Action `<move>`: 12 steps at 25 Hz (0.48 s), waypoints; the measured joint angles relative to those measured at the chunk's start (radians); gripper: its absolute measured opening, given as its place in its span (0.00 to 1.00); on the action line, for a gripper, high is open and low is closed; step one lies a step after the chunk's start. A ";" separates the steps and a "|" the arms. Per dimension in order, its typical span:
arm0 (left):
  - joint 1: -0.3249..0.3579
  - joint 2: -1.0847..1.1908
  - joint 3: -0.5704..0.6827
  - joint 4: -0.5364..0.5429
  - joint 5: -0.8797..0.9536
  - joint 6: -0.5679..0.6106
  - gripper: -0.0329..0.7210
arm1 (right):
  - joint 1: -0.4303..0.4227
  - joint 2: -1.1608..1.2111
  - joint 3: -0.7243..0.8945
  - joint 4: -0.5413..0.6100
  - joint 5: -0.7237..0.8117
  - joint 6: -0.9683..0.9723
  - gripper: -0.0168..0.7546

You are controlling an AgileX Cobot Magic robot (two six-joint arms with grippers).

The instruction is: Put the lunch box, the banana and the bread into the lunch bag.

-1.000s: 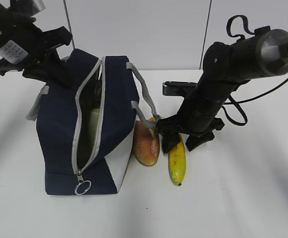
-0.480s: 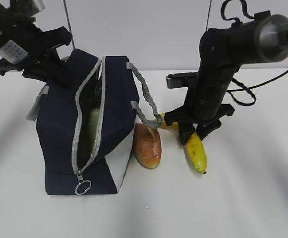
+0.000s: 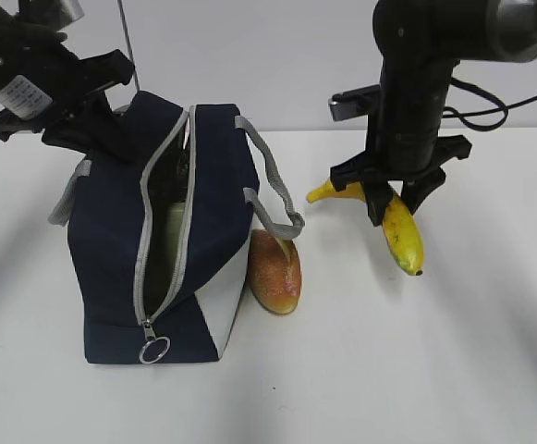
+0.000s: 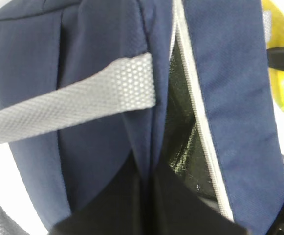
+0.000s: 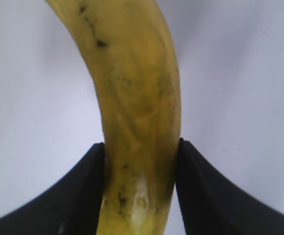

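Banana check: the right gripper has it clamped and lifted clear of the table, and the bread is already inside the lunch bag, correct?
Not quite. The bread is not in the lunch bag; the exterior view shows it lying on the table beside the bag. The rest holds: the right gripper has the banana clamped and lifted.

banana [image 3: 403,233] lifted, bread [image 3: 274,269] beside open lunch bag [image 3: 111,240]
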 joint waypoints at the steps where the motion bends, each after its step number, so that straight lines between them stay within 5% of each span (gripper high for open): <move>1: 0.000 0.000 0.000 0.000 0.000 0.000 0.04 | 0.000 -0.014 -0.012 0.002 0.002 0.000 0.45; 6: 0.000 0.000 0.000 0.000 -0.001 0.000 0.04 | 0.000 -0.109 -0.074 0.076 0.011 -0.023 0.45; 12: 0.000 0.000 0.000 0.000 -0.004 0.000 0.04 | 0.000 -0.157 -0.106 0.461 0.012 -0.166 0.45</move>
